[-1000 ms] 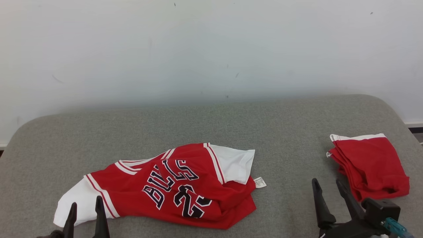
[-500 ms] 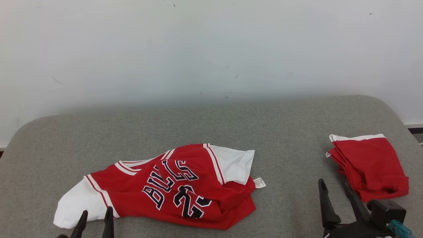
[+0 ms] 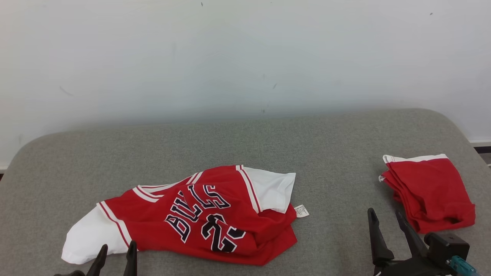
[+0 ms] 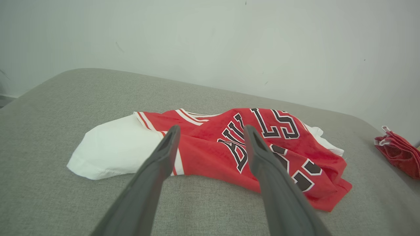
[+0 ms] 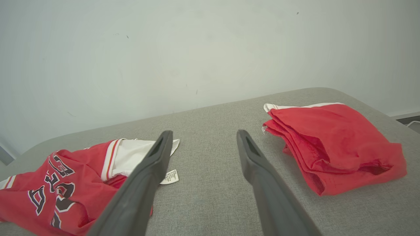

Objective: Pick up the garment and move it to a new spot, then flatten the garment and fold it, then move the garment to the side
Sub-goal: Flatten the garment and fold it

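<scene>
The garment is a red jersey with white sleeves and dark lettering, lying crumpled on the grey padded table, left of centre. My left gripper stands open at the near edge, just in front of the jersey's white left sleeve and apart from it. In the left wrist view the garment lies beyond the open left gripper. My right gripper is open over bare table between the jersey and a folded red cloth. In the right wrist view the right gripper holds nothing.
A folded red cloth with a white band lies at the table's right side, close to my right gripper; it shows as the folded red cloth in the right wrist view. A white label sticks out at the jersey's right edge. A pale wall stands behind the table.
My left gripper has shifted right and drawn back toward the near edge, off the white sleeve. The right gripper has moved slightly right and back. Both stay open; the jersey has not moved.
</scene>
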{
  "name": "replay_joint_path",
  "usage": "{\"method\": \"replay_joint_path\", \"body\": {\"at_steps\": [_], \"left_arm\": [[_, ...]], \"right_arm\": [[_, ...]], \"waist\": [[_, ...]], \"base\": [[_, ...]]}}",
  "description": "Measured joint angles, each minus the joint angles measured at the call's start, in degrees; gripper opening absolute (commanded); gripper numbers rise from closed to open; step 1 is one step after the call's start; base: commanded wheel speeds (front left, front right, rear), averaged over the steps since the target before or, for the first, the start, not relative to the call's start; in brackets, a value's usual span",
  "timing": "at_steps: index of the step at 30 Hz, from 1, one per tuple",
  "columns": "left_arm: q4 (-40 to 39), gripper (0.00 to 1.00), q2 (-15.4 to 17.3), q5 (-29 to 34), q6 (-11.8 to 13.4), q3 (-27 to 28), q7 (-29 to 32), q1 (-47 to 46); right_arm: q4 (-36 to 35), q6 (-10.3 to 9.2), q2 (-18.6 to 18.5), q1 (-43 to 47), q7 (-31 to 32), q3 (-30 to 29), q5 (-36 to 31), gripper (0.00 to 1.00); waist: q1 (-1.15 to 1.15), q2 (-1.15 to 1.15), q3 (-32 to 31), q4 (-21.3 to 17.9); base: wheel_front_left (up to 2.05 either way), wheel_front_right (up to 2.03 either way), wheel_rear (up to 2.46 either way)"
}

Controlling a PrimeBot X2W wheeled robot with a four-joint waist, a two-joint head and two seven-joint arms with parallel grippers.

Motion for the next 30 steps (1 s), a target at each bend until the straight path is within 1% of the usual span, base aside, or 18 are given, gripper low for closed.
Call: {"method": "replay_joint_path", "body": {"at_steps": [15,21,25,30], "left_arm": [[-0.27,1.00,0.05,-0.23,0.94,-0.27,3.24,0.00],[0.54,1.00,0.19,-0.16,0.86,-1.48,5.38,-1.22],[2.63,1.00,0.91,-0.14,-0.05,-1.85,7.83,-5.68],[6.20,1.00,2.55,0.26,-0.57,-2.08,12.00,-12.74]], "right_arm": [[0.09,0.09,-0.08,0.00,0.09,0.60,-0.01,1.00],[-0.12,0.11,-0.43,0.04,0.27,0.47,-0.01,1.00],[-0.12,0.62,-0.80,-0.19,1.08,1.37,-0.02,1.00],[-0.23,1.31,-1.00,-0.65,2.15,2.98,-0.07,1.00]], "waist": [[0.00,0.00,0.86,0.55],[0.00,0.00,1.59,0.89],[0.00,0.00,2.28,1.03],[0.00,0.00,3.21,0.80]], "base": [[0.00,0.00,0.00],[0.00,0.00,0.00],[0.00,0.00,0.00],[0.00,0.00,0.00]]}}
